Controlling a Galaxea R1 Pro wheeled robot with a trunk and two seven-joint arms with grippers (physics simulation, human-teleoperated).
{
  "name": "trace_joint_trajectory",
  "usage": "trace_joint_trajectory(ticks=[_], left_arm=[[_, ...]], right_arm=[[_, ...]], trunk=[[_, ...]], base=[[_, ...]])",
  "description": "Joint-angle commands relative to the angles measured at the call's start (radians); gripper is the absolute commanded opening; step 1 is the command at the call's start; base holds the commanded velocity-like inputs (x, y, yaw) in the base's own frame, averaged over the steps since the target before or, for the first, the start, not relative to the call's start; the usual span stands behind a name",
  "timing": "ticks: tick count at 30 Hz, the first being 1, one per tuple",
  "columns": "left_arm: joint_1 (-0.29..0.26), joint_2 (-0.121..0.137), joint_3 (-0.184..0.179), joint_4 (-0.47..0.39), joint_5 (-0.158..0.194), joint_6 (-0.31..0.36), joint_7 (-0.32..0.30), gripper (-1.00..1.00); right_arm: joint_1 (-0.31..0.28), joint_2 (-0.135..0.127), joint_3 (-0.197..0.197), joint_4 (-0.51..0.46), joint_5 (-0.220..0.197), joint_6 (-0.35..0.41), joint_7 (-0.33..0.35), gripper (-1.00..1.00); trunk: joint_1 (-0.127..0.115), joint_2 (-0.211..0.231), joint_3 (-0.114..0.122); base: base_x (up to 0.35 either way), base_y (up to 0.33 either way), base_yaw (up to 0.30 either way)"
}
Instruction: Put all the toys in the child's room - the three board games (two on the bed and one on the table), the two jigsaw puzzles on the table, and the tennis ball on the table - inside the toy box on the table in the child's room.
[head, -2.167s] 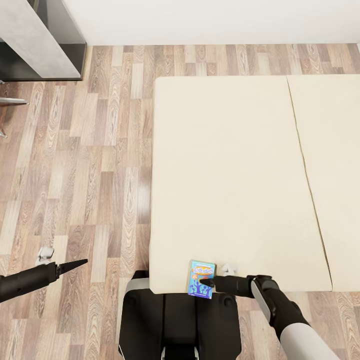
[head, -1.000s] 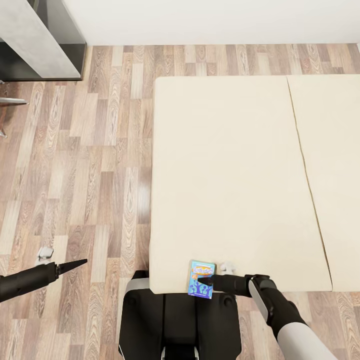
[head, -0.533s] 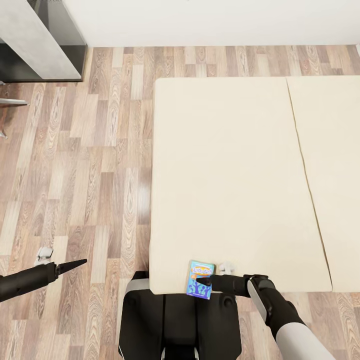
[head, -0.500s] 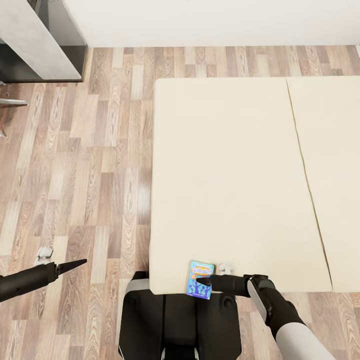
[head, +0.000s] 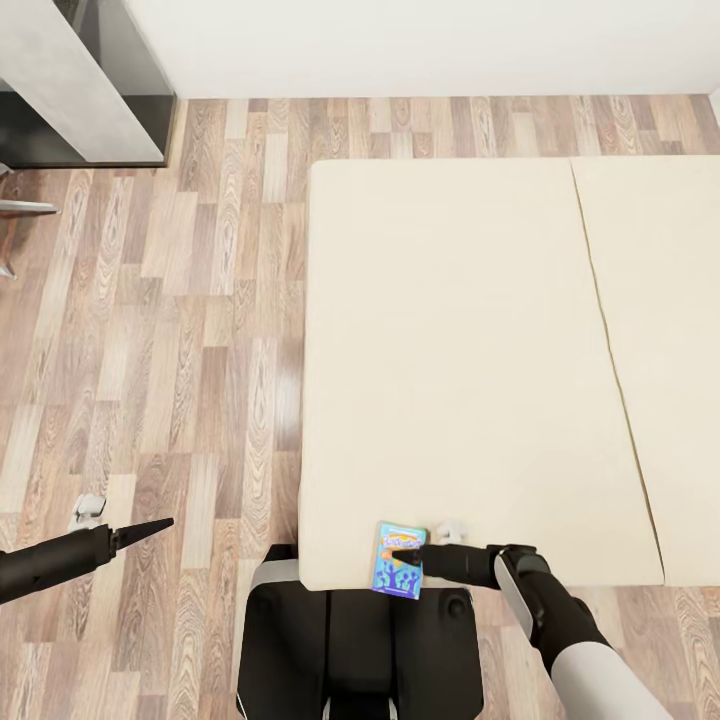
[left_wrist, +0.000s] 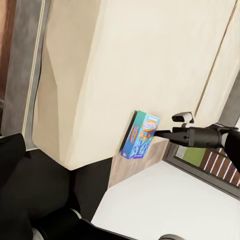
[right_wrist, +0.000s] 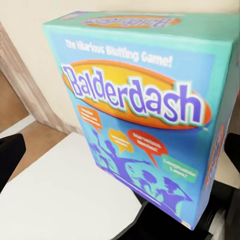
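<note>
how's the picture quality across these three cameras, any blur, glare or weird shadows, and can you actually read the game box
Head view: even flat light, sharp, no glare; the blue game box is too small to read, the bed nearly shadowless. Left wrist view: the scene looks tilted, the box small, its print unreadable. Right wrist view: the box sits close, "Balderdash" readable, its edges soft and stretched by perspective.

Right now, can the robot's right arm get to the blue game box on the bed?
Probably yes. The right gripper is already at the blue game box, which lies at the bed's near edge, with nothing between them.
</note>
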Motion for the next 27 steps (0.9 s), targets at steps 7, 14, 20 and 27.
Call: trace_joint_trajectory(ticks=[7, 14, 20, 27], left_arm=[[0.0, 0.0, 0.0, 0.0, 0.001, 0.01, -0.003, 1.0], [-0.001, 0.0, 0.0, 0.0, 0.001, 0.01, -0.003, 1.0], [-0.001, 0.0, 0.0, 0.0, 0.001, 0.01, -0.003, 1.0], [-0.001, 0.001, 0.0, 0.001, 0.001, 0.01, -0.003, 1.0]], right_arm=[[0.0, 0.0, -0.002, -0.014, -0.008, 0.013, 0.0, 1.0], [-0.001, 0.002, -0.002, -0.015, -0.008, 0.013, 0.0, 1.0], [-0.001, 0.004, -0.002, -0.016, -0.008, 0.011, 0.0, 1.0], [-0.001, 0.004, -0.002, -0.016, -0.009, 0.007, 0.001, 1.0]], trunk=[[0.001, -0.001, -0.001], [0.001, -0.001, -0.001], [0.001, -0.001, -0.001], [0.001, -0.001, -0.001]], base=[[0.0, 0.0, 0.0], [0.0, 0.0, 0.0], [0.0, 0.0, 0.0], [0.0, 0.0, 0.0]])
